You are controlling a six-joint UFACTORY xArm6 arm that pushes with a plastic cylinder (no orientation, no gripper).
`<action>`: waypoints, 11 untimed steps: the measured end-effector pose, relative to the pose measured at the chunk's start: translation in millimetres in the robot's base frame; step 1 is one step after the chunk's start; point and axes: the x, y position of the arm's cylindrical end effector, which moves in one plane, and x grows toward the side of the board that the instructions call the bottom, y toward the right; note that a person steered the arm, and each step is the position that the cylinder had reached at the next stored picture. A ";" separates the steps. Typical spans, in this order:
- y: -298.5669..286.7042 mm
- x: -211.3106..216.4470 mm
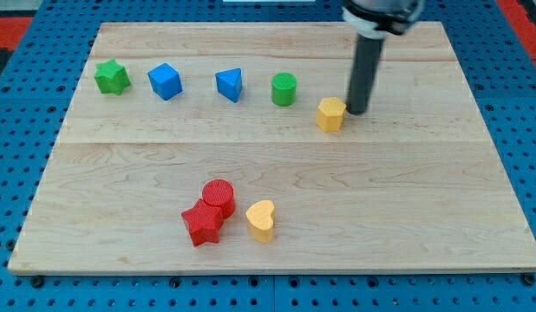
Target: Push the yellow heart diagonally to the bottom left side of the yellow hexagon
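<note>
**Red star sits closest to us**

Red star (202, 224) touches the red cylinder (219, 196); the yellow heart (261, 219) sits just beside them. Our rod has nothing to pinch with. Its tip (357, 111) is just right of the yellow hexagon (331, 113).

The surface (277, 173) is pale wood with a fine lengthwise grain, and around it lies a blue pegboard (34, 286) dotted with regular holes. The star (112, 77) and the cylinder (284, 89) near the view's top are green; the cube (164, 81) and the wedge-like block (229, 84) are blue. The hexagon (330, 113) and the heart (261, 219) are yellow. A second cylinder (218, 197) and a second star (202, 224) are red. The rod is dark grey down to my tip (358, 111).
</note>
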 end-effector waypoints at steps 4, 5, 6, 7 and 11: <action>-107.7 206.5; -162.2 199.3; -162.4 181.7; -125.4 152.3; -175.7 92.7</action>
